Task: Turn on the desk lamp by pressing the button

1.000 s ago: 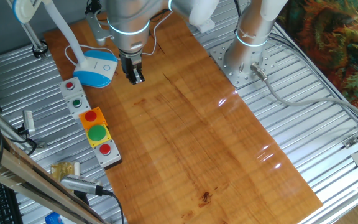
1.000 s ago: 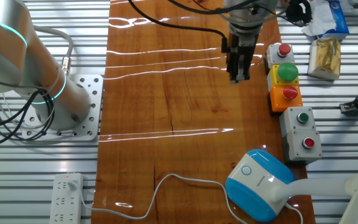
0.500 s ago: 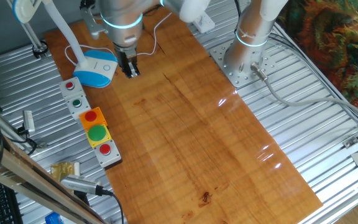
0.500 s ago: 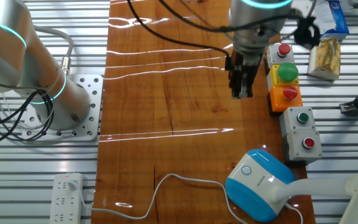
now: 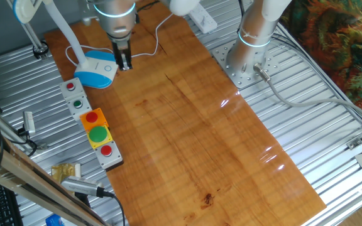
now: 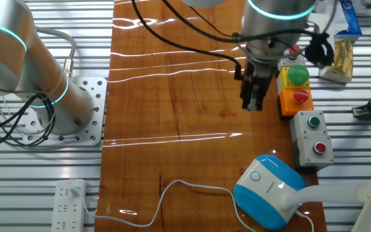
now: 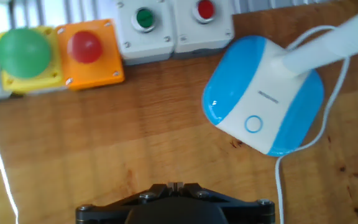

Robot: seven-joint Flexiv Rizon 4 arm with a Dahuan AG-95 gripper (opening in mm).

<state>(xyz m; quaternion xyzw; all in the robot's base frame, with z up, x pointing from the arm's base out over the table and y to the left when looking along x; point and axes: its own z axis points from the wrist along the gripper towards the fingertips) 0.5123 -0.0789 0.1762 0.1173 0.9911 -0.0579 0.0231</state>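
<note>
The desk lamp's blue-rimmed white base (image 5: 97,70) sits at the wooden board's far left corner, and its white arm (image 5: 65,31) slants up to the left. The base also shows in the other fixed view (image 6: 270,192) and in the hand view (image 7: 263,93). The button is a small pale ring on the base's top (image 6: 256,177) (image 7: 253,124). My gripper (image 5: 125,64) (image 6: 253,106) hangs above the board just right of the base, short of the button. Its fingertips (image 7: 174,185) touch each other and hold nothing.
A grey box with a red and a green button (image 5: 74,94) (image 6: 314,135) and an orange box (image 5: 96,127) (image 6: 295,87) line the board's edge beside the lamp. The lamp's white cord (image 6: 172,187) trails over the board. The arm's base (image 5: 250,56) stands on the metal table.
My gripper has moved across the board toward the lamp base and now hangs right beside it. The lamp and the boxes have not moved.
</note>
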